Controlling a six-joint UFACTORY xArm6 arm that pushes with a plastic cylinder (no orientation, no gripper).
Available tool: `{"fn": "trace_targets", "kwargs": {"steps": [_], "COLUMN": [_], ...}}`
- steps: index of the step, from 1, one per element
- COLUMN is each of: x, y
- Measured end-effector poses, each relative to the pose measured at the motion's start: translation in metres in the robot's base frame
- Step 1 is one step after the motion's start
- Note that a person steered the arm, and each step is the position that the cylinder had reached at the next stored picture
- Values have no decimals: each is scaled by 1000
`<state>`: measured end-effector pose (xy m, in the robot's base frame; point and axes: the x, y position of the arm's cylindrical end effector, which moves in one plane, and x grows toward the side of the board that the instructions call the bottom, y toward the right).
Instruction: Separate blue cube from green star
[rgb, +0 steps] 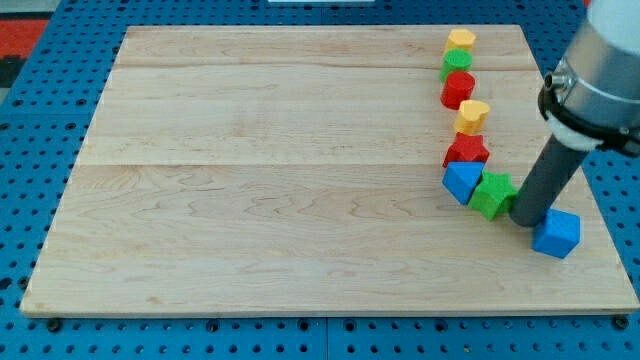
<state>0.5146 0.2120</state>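
Wedging my tip (524, 219) between green star (492, 193) and blue cube (557, 234) at five o'clock; gap just opened, more pushing needed; no gripper fitted.

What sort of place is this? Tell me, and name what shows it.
Probably a robotics lab bench: a wooden board lies on a blue perforated mounting plate, and my tip stands between the green star and the blue cube.

My rod (545, 185) covers the green star's (492, 194) right edge; the arm runs off the view's top-right corner.
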Motion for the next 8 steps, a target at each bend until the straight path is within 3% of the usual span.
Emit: {"fn": "trace_targets", "kwargs": {"steps": [2,3,4,5,6,7,8], "x": [96,104,85,53,53,52,52], "y": [-6,5,105,91,-11,-12,54]}}
